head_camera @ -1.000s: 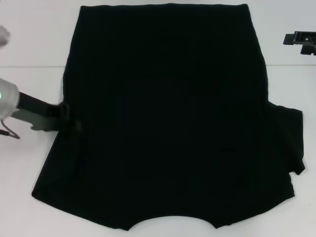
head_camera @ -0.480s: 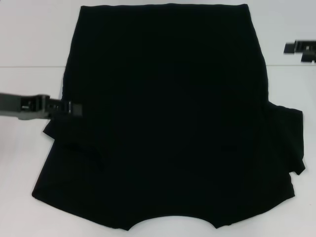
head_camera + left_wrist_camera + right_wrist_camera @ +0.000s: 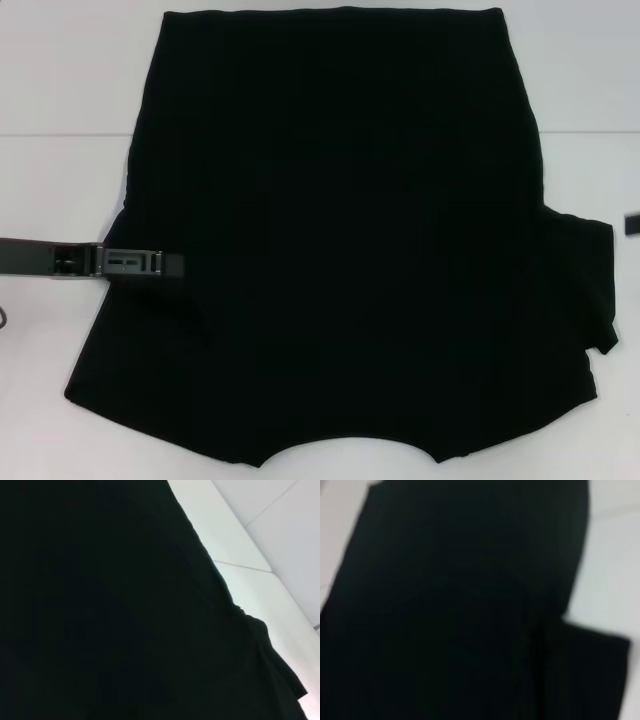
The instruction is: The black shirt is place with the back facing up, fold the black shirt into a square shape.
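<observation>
The black shirt (image 3: 340,220) lies spread flat on the white table (image 3: 60,80), its curved neckline at the near edge and its hem at the far edge. My left gripper (image 3: 172,263) reaches in level from the left and sits over the shirt's left edge, open above the fabric there. A fold runs from it towards the neckline. The right sleeve (image 3: 580,290) sticks out flat on the right. Only a sliver of my right gripper (image 3: 632,222) shows at the right border. Black shirt (image 3: 100,605) cloth fills the left wrist view, and black shirt (image 3: 460,605) cloth fills the right wrist view.
Bare white table surrounds the shirt on the left, right and far sides. A seam line (image 3: 60,135) crosses the tabletop in the upper third of the head view.
My left gripper has moved inward to the right. The right gripper dropped from the upper right to the right border.
</observation>
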Robot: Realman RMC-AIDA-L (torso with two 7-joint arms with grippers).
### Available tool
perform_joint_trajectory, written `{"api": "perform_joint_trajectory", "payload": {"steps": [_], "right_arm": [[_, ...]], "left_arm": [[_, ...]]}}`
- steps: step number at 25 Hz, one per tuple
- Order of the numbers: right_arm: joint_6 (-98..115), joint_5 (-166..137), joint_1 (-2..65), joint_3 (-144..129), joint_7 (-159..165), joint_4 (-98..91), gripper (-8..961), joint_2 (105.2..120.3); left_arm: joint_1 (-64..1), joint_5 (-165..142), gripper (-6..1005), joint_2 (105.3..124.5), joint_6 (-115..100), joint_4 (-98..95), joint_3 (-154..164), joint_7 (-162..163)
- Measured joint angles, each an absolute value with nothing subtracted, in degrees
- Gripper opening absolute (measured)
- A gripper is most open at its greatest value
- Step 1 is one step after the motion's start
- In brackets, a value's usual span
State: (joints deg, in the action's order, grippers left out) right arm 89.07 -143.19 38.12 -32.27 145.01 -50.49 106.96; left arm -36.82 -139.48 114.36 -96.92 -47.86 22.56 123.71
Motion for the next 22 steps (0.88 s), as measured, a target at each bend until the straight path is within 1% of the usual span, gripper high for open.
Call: {"api": "perform_joint_trajectory", "payload": {"steps": [6,8,12,17,22], "right_arm": [[91.0,-146.9,36.8,-32.2,145.7,-49.3,768,106.81],[90.9,-148.1,36.9,-32.6,145.5,-48.2,695,107.09],[88.8,-150.0,37.5,-32.8,145.2,-45.4,551,107.58],[85.1,-150.5,38.3,-33.7,145.2,-42.4,379,108.47],[81.1,-150.5,39.3,-35.8,145.6,-39.3,381,109.25]], "left_arm": [[-38.1,-139.2,916,114.76,-96.8,-47.4,22.6,123.6],[-38.3,-139.1,952,115.04,-96.4,-47.4,22.6,123.6],[-38.4,-139.0,951,115.47,-95.4,-47.3,22.6,123.5],[-38.7,-138.8,951,115.57,-94.7,-47.3,22.6,123.4],[-39.0,-138.8,950,115.65,-94.0,-47.3,22.6,123.3]]}}
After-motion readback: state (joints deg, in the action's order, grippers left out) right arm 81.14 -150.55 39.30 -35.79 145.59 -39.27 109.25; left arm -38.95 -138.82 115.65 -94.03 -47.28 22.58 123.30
